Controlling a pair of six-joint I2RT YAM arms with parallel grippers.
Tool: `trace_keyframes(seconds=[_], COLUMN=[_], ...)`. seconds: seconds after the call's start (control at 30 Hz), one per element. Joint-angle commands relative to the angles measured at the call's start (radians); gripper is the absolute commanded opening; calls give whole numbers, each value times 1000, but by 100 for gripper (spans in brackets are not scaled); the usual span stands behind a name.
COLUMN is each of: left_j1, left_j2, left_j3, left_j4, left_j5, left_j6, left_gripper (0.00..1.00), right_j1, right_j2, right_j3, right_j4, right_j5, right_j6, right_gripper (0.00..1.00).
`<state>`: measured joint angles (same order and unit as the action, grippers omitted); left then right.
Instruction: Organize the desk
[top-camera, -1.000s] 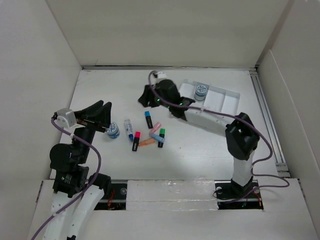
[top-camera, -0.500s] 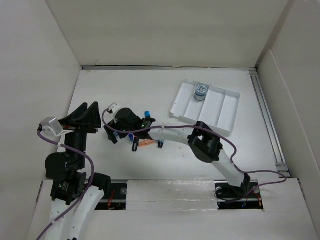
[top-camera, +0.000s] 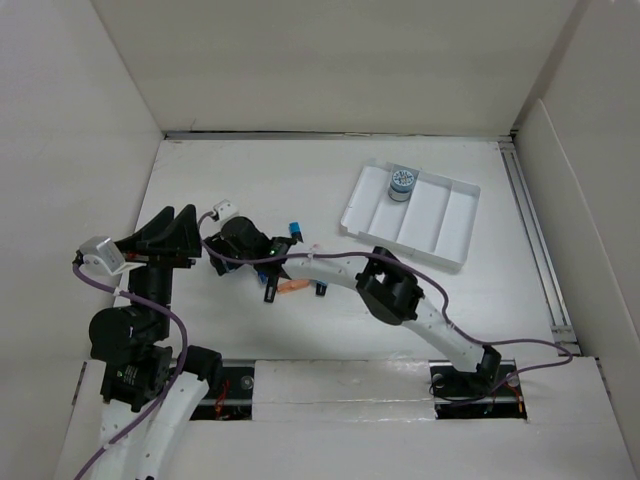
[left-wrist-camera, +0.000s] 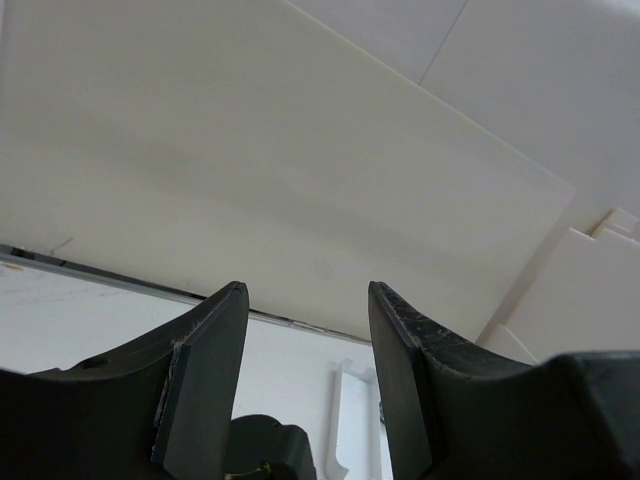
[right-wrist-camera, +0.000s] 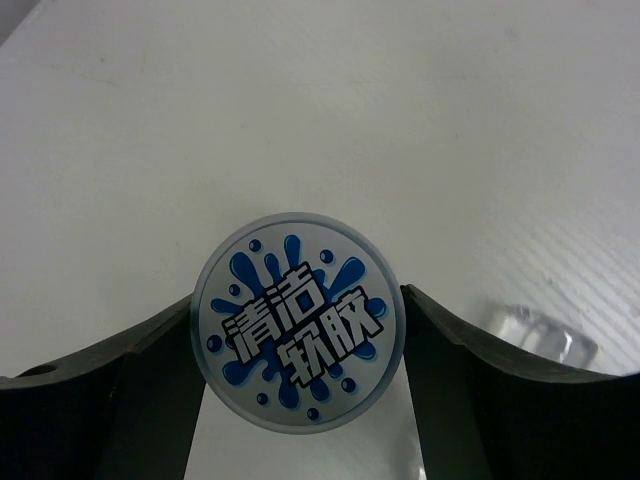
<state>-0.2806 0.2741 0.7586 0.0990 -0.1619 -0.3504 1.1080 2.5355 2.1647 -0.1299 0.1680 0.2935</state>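
Note:
The desk (top-camera: 480, 300) is the big white tabletop. My right arm reaches far across to the left side, and my right gripper (top-camera: 220, 260) is down at the desk there. In the right wrist view the gripper (right-wrist-camera: 297, 298) is shut on a small round jar (right-wrist-camera: 295, 340) with a grey lid bearing a blue splash label; both fingers press its sides. The jar is hidden under the gripper in the top view. My left gripper (top-camera: 175, 225) is raised, open and empty, pointing at the back wall (left-wrist-camera: 305, 290).
A white compartment tray (top-camera: 440, 215) at the back right holds another blue-lid jar (top-camera: 402, 182). Several highlighters lie mid-desk: blue (top-camera: 296, 232), orange (top-camera: 292, 287), green (top-camera: 321, 290). A clear plastic piece (right-wrist-camera: 545, 340) lies right of the held jar.
My right arm swung from near the tray across to the left and came down around the jar. My left gripper shifted only slightly leftward and stayed raised.

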Motion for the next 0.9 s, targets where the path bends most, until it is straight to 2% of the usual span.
trace_keyframes(seconds=[0.0,0.17,0.2,0.33,0.53,0.7,0.73,0.87], left_j1=[-2,-2,-2,-2,-2,-2,-2,-2], left_j2=[-1,13,20,79,129,149,152,166], left_j3=[-5,-7,-8,16,15,15,13,16], left_j4=[39,51,53,50,60,57,67,53], left_j5=[15,51,59,195,257,255,263,249], left_j6=[-1,2,4,10,4,4,5,8], left_gripper=[47,48,48,50,50,50,50,50], right_j1=[-9,-118,-179,-339,-546,-700,-721,-734], right_j2=[-229,-564,-657,-809,-949,-965,-948,-908], right_j3=[-122,-480,-588,-767,-1027,-1079,-1060,-1036], right_j4=[203,488,509,491,441,374,318,262], right_j5=[-7,-80,-111,-125,-55,-59,-56,-39], right_j6=[85,228,261,300,364,398,394,392], right_gripper=[42,40,40,40,40,39,39,39])
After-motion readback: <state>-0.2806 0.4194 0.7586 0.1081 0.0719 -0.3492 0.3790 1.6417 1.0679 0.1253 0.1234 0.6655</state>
